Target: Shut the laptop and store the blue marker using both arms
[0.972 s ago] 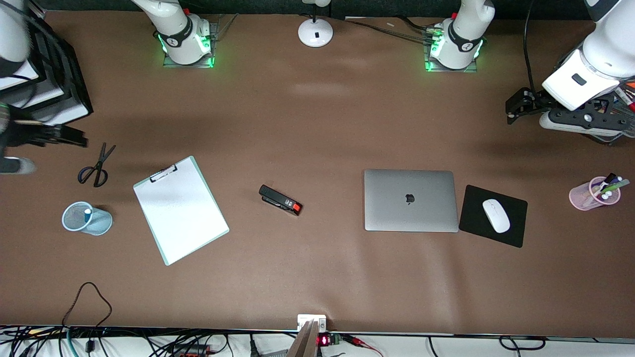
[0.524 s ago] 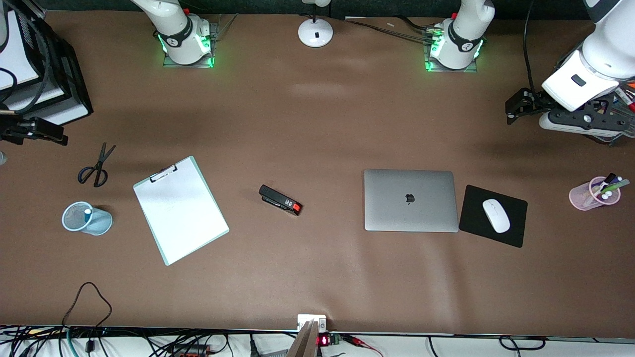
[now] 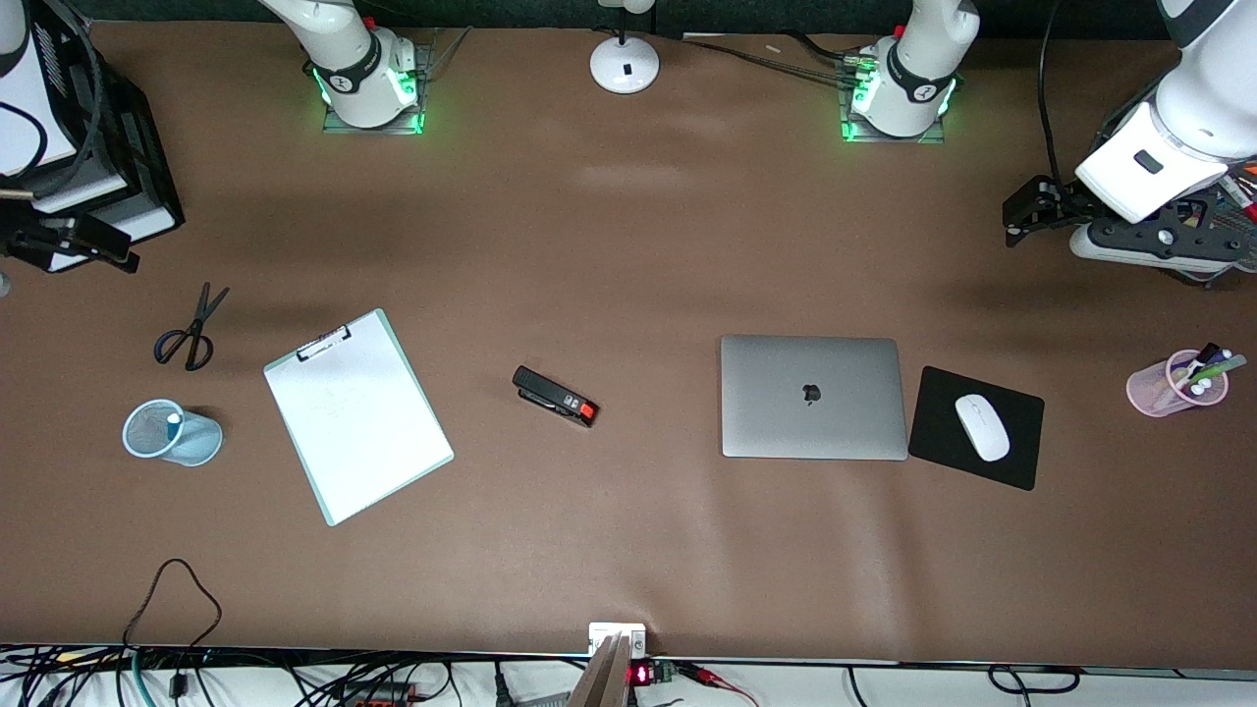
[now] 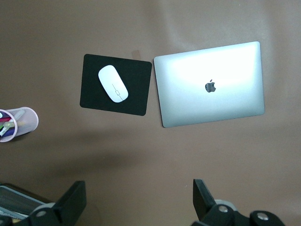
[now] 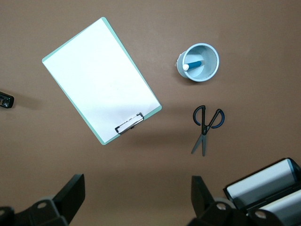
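Front view: one laptop lies shut and flat on the table toward the left arm's end, touching or just beside one black mouse pad that carries one white mouse. One blue marker stands in one pale blue mesh cup toward the right arm's end; only its whitish tip shows here. Also counted: one clipboard, one stapler, one pair of scissors, one pink pen cup. The left gripper hangs over bare table at its own end; the right gripper hangs at the table's edge by a black tray stack. Left wrist view: the left gripper's fingers stand spread and empty over bare table, off to the side of the closed laptop and mouse pad. The laptop judges stiff, fairly heavy and smooth-skinned; its lid edge would be the place to press, though no closing appears needed. Right wrist view: the right gripper's fingers are likewise spread with nothing between them. The marker shows inside the cup, leaning on its wall. It judges light, rigid and slick; its upper barrel is the only reachable hold.
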You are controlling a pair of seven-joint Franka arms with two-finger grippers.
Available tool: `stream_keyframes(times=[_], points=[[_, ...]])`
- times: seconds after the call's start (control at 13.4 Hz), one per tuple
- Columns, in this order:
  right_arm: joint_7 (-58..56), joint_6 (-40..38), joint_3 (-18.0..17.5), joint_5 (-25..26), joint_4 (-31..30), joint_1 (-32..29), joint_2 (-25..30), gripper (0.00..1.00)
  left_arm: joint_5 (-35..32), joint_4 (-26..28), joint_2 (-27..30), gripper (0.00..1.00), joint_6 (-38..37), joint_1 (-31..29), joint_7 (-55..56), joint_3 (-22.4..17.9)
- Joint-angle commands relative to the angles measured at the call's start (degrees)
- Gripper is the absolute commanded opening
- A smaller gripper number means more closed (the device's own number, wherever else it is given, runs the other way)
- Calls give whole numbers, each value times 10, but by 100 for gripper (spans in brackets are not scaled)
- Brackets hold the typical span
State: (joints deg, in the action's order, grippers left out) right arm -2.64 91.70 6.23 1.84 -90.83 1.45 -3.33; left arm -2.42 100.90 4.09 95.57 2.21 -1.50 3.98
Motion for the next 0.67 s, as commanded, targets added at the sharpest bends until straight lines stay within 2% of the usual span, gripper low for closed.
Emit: stream_keyframes(times=[0.0,0.37,0.6], points=[[9,-6,5,-9,-19,4,25,100,8,-10,-3,100,-10,-2,-11,-1],[40,-15,3,-1,-16,5,26,100,7,-10,-3,100,-10,-1,-11,-1],[4,-17,4,2,-14,3,26,100,7,-10,-3,100,-10,-1,-11,-1]])
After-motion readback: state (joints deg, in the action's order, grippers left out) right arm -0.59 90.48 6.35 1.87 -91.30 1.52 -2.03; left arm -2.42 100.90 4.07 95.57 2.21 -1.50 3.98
